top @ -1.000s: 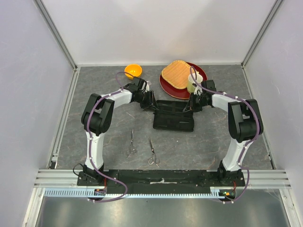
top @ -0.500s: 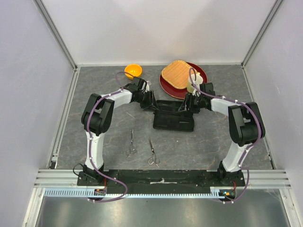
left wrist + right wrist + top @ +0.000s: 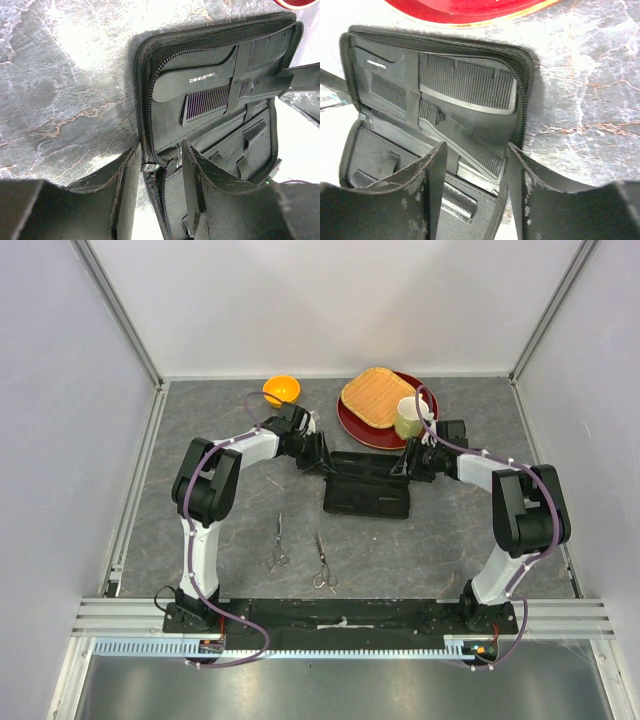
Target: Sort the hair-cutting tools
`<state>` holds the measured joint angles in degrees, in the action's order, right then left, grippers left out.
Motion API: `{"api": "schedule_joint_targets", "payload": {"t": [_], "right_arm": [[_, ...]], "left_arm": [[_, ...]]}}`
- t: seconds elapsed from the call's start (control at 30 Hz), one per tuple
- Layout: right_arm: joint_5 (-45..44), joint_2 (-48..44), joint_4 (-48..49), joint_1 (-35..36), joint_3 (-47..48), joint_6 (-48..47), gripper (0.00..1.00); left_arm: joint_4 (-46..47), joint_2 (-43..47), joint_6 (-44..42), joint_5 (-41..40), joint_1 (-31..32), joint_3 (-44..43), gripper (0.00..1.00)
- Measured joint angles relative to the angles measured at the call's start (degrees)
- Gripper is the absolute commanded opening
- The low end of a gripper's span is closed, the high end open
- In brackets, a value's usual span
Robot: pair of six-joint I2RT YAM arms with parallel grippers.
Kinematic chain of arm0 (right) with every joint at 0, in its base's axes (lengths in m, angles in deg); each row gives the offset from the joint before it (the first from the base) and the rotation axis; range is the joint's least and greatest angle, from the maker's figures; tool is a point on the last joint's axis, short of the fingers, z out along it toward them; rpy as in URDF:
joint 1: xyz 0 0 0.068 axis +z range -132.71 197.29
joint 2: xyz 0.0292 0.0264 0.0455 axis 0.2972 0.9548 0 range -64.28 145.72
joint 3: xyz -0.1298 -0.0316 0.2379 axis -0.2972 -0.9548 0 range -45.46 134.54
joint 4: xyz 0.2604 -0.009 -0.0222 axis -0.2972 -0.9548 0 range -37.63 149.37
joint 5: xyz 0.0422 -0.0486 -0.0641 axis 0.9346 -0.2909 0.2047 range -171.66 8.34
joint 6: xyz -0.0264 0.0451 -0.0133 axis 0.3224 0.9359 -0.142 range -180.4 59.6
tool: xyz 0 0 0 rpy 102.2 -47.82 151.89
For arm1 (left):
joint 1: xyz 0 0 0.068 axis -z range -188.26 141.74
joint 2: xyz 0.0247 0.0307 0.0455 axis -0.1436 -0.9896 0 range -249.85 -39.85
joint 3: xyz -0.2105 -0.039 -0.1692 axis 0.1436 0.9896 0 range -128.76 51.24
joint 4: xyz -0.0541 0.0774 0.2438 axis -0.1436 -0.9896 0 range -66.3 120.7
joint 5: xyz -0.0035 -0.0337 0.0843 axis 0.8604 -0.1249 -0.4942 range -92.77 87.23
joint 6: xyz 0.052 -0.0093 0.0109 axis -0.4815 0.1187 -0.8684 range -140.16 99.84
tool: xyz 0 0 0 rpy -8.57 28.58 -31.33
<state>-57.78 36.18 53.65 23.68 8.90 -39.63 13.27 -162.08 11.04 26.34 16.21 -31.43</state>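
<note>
The black zip case [image 3: 366, 498] lies opened out in the middle of the grey stone-patterned table [image 3: 450, 540], its long sides running left to right; both combs sit in its far half, tucked under a strap, the handled comb [image 3: 465, 82] above with its handle toward the left end, and the long straight comb [image 3: 207, 106] just below it, running along the fold; the near half shows only flat pockets and loops; the left claw [image 3: 161, 150] stands half closed astride the case's left zip edge, one finger outside on the table and the other inside the case, the edge filling the gap between them, so it appears to be clamped on the case; the right claw [image 3: 477, 150] hangs over the case's right end with its fingers about half open, the end of the long comb and the zip edge showing in the gap, neither of them pinched; the two silver scissors [image 3: 277, 543] [image 3: 321, 562] lie on the bare table in front of the case, well apart from it, near each other, blades pointing away and finger rings toward the arms' bases; at the far edge an orange bowl [image 3: 281, 390] sits behind the left claw, and a red plate [image 3: 362, 432] carrying a tan woven piece [image 3: 372, 395] and a pale cup [image 3: 407, 417] sits just behind the case.
</note>
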Motion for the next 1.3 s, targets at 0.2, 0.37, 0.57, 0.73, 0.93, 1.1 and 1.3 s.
{"api": "schedule_joint_targets", "payload": {"t": [0.2, 0.37, 0.57, 0.73, 0.93, 1.1, 1.3], "right_arm": [[-1.2, 1.2, -0.6, -1.3, 0.0, 0.3, 0.23], [-0.7, 2.2, -1.3, -1.6, 1.0, 0.5, 0.18], [0.1, 3.5, -1.6, -1.6, 2.6, 0.5, 0.18], [0.0, 3.9, -1.0, -0.5, 2.9, 0.5, 0.22], [-0.8, 4.2, 0.3, 1.1, 3.1, 0.6, 0.31], [-1.9, 3.7, 0.1, 1.9, 3.3, 1.4, 0.54], [-7.1, 2.2, -2.7, 3.7, 4.4, 1.5, 0.68]], "left_arm": [[0.0, 0.0, 0.0, 0.0, 0.0, 0.0, 0.46], [0.0, 0.0, 0.0, 0.0, 0.0, 0.0, 0.46], [0.0, 0.0, 0.0, 0.1, 0.0, 0.0, 0.46], [0.0, 0.0, 0.0, 0.1, 0.0, 0.0, 0.47], [0.0, 0.0, 0.0, 0.2, 0.0, 0.0, 0.47], [0.1, 0.0, 0.0, 0.2, 0.0, 0.0, 0.51], [0.4, 0.6, 0.0, -0.4, 0.2, 0.3, 0.58]]}}
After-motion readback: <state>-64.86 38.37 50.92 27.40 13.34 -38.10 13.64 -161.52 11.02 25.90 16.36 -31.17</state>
